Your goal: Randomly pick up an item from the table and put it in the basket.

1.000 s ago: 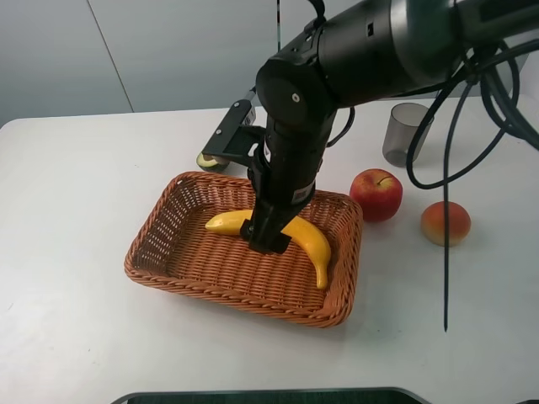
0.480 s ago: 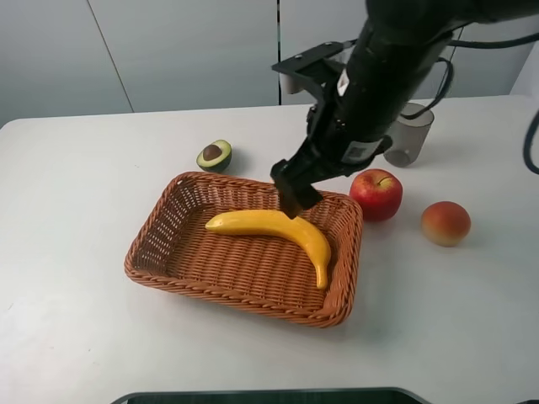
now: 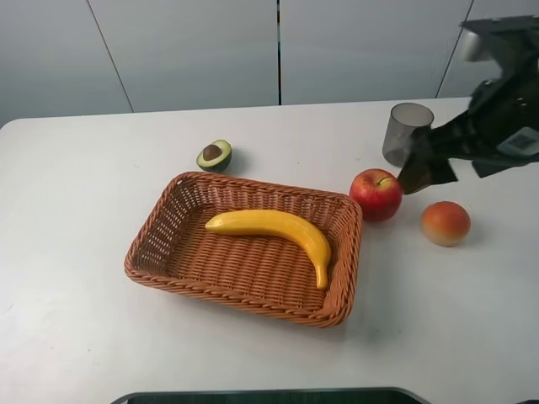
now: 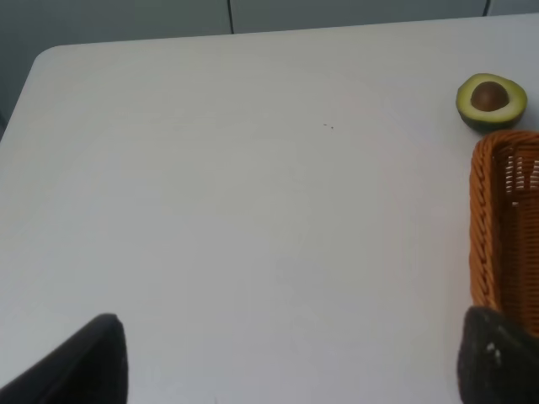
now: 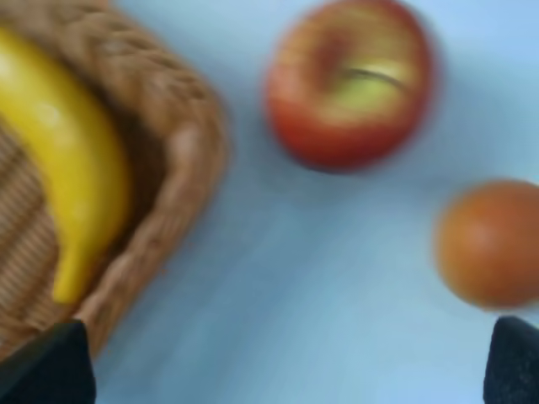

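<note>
The yellow banana (image 3: 274, 229) lies inside the wicker basket (image 3: 244, 299) in the middle of the white table (image 3: 84, 168). My right gripper (image 3: 425, 168) hangs above the table to the right of the basket, over the red apple (image 3: 376, 194), open and empty. The blurred right wrist view shows its gripper (image 5: 282, 370) with fingertips wide apart, and the banana (image 5: 67, 160), the basket rim (image 5: 181, 177) and the apple (image 5: 349, 80). My left gripper (image 4: 295, 370) is open and empty over bare table left of the basket (image 4: 488, 219); it is out of the exterior view.
A halved avocado (image 3: 214, 155) lies behind the basket's far left corner and also shows in the left wrist view (image 4: 491, 99). A grey translucent cup (image 3: 407, 132) stands at the back right. An orange-red round fruit (image 3: 445, 222) lies right of the apple.
My right gripper let go of the banana in the basket, rose and swung away to the right, past the apple. The banana stays in the basket.
</note>
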Robot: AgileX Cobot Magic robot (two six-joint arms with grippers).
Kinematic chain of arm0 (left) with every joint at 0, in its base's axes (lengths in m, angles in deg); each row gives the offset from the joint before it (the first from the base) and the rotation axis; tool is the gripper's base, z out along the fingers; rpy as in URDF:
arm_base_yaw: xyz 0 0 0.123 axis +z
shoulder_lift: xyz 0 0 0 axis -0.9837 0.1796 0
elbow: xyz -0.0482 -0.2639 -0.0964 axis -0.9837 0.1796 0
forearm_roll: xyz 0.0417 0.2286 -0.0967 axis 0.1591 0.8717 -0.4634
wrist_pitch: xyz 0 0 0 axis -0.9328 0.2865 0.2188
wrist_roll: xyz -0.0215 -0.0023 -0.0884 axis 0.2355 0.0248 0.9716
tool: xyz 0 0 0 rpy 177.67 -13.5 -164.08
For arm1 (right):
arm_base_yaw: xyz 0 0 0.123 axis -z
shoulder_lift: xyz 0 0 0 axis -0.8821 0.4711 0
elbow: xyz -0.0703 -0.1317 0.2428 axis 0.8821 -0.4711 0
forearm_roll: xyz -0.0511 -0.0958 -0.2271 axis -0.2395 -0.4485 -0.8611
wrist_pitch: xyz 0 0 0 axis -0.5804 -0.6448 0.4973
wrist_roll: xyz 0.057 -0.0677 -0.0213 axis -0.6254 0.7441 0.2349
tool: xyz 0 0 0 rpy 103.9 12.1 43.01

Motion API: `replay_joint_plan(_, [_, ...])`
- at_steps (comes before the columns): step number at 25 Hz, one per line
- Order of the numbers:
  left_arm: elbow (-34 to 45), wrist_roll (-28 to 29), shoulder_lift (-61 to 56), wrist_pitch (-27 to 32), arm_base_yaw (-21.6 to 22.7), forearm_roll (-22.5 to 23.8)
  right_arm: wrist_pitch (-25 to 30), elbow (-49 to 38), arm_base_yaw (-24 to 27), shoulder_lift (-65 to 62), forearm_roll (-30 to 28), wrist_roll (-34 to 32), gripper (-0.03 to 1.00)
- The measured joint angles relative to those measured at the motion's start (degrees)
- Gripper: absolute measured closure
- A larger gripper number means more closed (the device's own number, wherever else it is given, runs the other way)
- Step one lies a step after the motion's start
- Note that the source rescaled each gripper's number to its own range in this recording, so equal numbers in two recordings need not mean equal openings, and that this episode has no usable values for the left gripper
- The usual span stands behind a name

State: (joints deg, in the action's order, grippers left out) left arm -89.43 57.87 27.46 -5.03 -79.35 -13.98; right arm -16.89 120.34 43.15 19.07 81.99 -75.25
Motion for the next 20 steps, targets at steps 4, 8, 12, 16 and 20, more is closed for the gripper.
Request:
replay_joint_plan(4, [0.00,0.00,0.00,0.00,0.00,0.00,1.52,-2.89,7.01,-8.32,-0.89,-0.24,-0.02])
replay_joint_plan(8, [0.00,0.00,0.00,0.00,0.00,0.00,2.07,-5.20,10.86,-17.18,-1.86,-0.36,-0.02])
replay_joint_plan(12, [0.00,0.00,0.00,0.00,0.00,0.00,4.31,-6.40,11.55,-26.65,-4.01,-0.36,-0.02])
replay_joint_plan(16, [0.00,0.00,0.00,0.00,0.00,0.00,8.45,-6.68,11.55,-37.09,-4.86,-0.36,-0.02])
replay_joint_plan(20, [0.00,0.00,0.00,0.00,0.00,0.00,12.65,-6.68,11.55,-46.06,-4.86,-0.75,-0.02])
